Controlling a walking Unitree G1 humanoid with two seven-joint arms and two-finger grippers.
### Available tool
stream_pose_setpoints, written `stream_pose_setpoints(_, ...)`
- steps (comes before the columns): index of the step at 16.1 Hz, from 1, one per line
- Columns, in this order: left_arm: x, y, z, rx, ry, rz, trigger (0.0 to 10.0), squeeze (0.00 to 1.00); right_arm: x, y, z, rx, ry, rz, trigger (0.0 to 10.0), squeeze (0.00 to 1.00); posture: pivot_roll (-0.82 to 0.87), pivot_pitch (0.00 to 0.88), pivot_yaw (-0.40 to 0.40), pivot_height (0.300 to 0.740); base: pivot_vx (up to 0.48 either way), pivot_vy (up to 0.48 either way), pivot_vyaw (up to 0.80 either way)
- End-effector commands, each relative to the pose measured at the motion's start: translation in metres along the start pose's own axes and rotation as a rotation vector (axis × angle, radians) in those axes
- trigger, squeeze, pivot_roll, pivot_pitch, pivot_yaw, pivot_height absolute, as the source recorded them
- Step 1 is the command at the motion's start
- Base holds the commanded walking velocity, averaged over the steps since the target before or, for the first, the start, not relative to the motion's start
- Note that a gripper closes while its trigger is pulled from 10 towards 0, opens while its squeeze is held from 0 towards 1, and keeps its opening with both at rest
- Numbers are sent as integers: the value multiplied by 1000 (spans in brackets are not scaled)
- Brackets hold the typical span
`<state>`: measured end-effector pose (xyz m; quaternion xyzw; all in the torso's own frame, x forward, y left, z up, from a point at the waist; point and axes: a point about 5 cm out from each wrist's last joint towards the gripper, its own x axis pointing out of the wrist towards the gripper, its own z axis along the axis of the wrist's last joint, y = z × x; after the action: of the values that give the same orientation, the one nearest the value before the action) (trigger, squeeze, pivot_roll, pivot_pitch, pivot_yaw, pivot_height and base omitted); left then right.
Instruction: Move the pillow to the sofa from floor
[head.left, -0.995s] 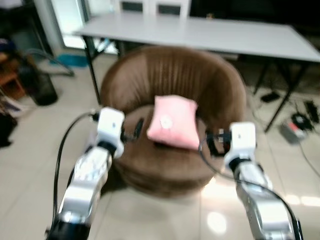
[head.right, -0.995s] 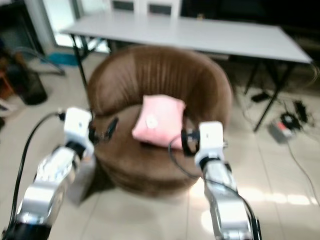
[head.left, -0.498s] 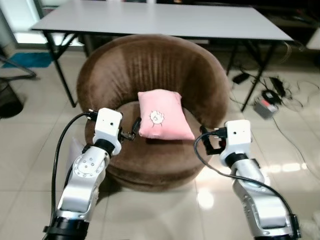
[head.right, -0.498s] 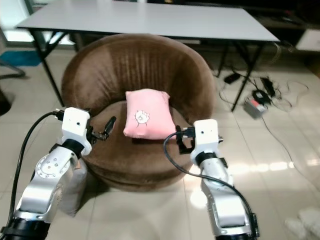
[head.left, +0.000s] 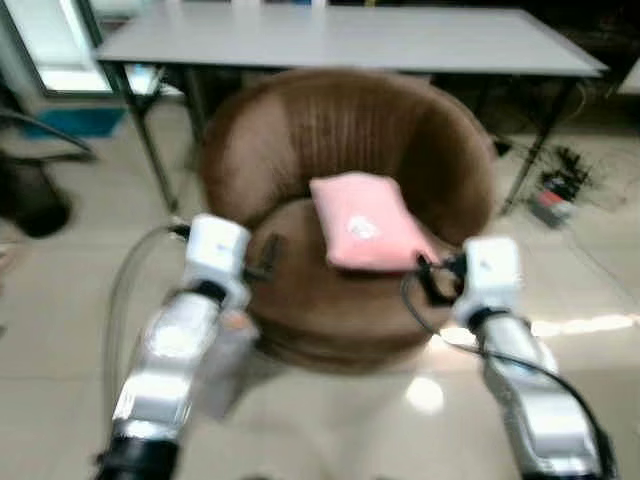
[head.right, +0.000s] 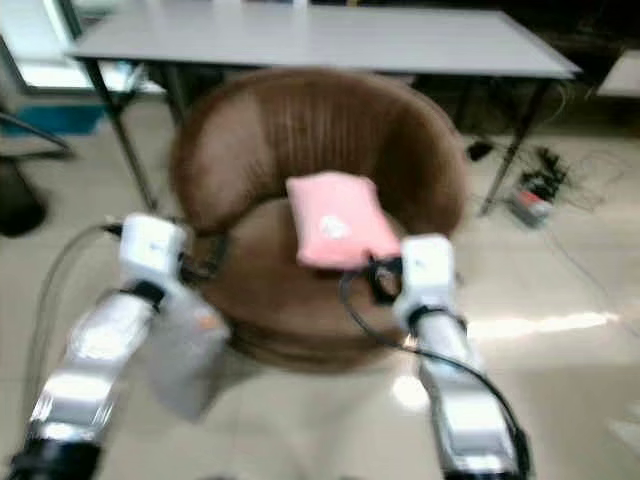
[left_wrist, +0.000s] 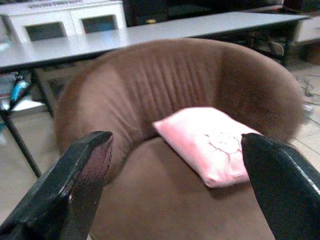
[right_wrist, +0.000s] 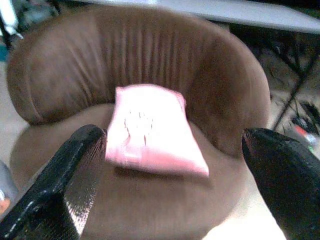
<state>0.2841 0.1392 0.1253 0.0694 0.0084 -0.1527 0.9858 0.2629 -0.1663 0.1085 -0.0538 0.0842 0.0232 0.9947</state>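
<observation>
While the head views are smeared with blur, the big things are plain enough: a long grey table (head.left: 350, 40) runs across the top of the frame, and just below it, filling the middle, sits the round brown sofa (head.left: 290, 140), a tub-shaped seat with a ribbed back. The pale tiled floor (head.left: 70, 300) spreads around it, with a tangle of cables (head.left: 555, 190) at the right edge.

The pink pillow (head.left: 368, 222) lies on the sofa's seat, a little right of centre in the frame, tilted back against the backrest, its face carrying a faint printed figure.

Both silver arms reach up from the bottom of the frame. The left gripper (head.left: 262, 255) hangs at the sofa's front rim, left of the pillow, apart from it; its wrist view shows its two black fingers (left_wrist: 75, 185) spread wide with nothing between them. The right gripper (head.left: 432, 278) sits close by the pillow's lower right corner, and its fingers (right_wrist: 65, 180) likewise stand wide apart and empty.
</observation>
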Motion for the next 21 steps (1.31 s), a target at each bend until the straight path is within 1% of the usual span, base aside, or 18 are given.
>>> stream_pose_setpoints(1, 0, 6, 3, 24, -5, 12, 10000, 0, 0, 2, 7, 16, -24, 3, 10000, 0, -44, 0, -22, 740, 0, 476, -587)
stream_pose_setpoints(5, 3, 8, 4, 30, -6, 13, 10000, 0, 0, 1, 7, 24, -27, 0, 10000, 0, -44, 0, -15, 740, 0, 480, -800)
stream_pose_setpoints(13, 1, 9, 3, 27, 2, 27, 10000, 0, 1, 5, 7, 22, -24, 19, 10000, 0, -38, 0, -26, 740, 0, 480, -800)
stream_pose_setpoints(14, 1, 9, 3, 28, 1, 28, 10000, 0, 1, 5, 7, 19, -27, 19, 10000, 0, -38, 0, -26, 740, 0, 480, 0)
stream_pose_setpoints(16, 1, 10, 3, 30, 3, 29, 10000, 0, 1, 5, 9, -14, -32, 24, 10000, 0, -34, 0, -23, 740, 0, 480, 0)
stream_pose_setpoints(21, 2, 12, 5, 33, 6, 26, 10000, 0, 0, 2, 9, -16, -34, 7, 10000, 0, -35, 3, -13, 740, 0, 480, 0)
